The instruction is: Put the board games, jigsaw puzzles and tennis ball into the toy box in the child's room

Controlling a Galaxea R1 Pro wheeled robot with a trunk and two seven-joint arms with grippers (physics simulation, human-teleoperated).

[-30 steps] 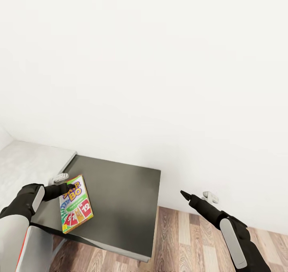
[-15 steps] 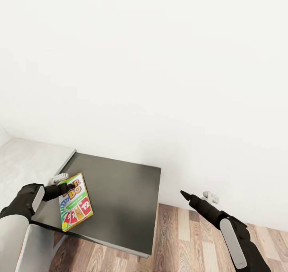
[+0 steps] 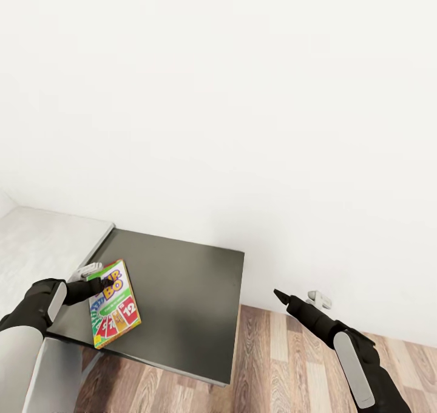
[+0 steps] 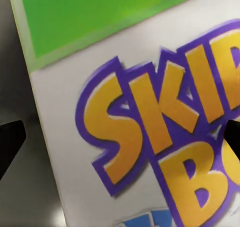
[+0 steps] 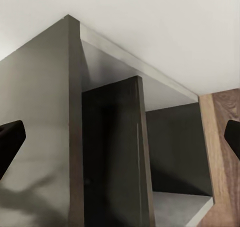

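Skip-Bo lying unheld below open left gripper on dark desk, right gripper spread empty; next, toy box at 9 o'clock probably.

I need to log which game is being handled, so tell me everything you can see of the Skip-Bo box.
The Skip-Bo box is a thin flat rectangle, cardboard by its look, face up. Its cover has a green band, a white field with yellow, purple-outlined lettering, and red cards, one marked 12. It lies aslant over the dark grey table section near its front left corner. The left hand is at its upper end, fingertips spread either side of the title; it does not grip the box.
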